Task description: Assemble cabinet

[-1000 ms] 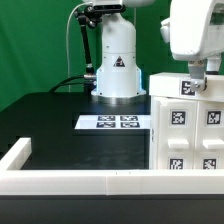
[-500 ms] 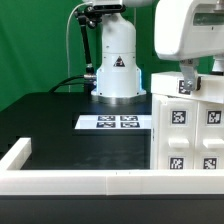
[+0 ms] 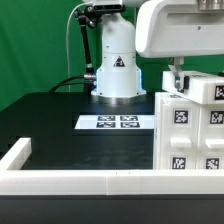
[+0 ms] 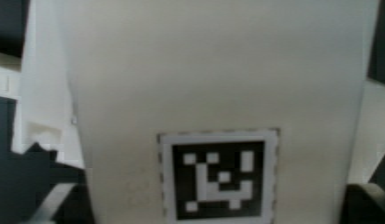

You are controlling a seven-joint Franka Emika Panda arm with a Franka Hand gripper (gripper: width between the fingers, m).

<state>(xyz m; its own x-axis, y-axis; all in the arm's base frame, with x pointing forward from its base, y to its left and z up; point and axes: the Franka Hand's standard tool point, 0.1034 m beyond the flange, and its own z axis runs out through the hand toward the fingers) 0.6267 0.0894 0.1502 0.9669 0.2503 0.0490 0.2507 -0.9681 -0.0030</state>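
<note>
The cabinet (image 3: 190, 135) is being cut off by the right frame edge. The gripper (image 3: 176, 80) is being seen above it, a finger against its top block.

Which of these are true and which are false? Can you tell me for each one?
1. The cabinet stands at the exterior view's right. True.
2. The marker board lies flat on the black table. True.
3. The wall behind the robot is red. False: it is green.
4. The cabinet has no tags on it. False: several black-and-white tags show on its front.
5. The gripper is right above the cabinet. True.
</note>
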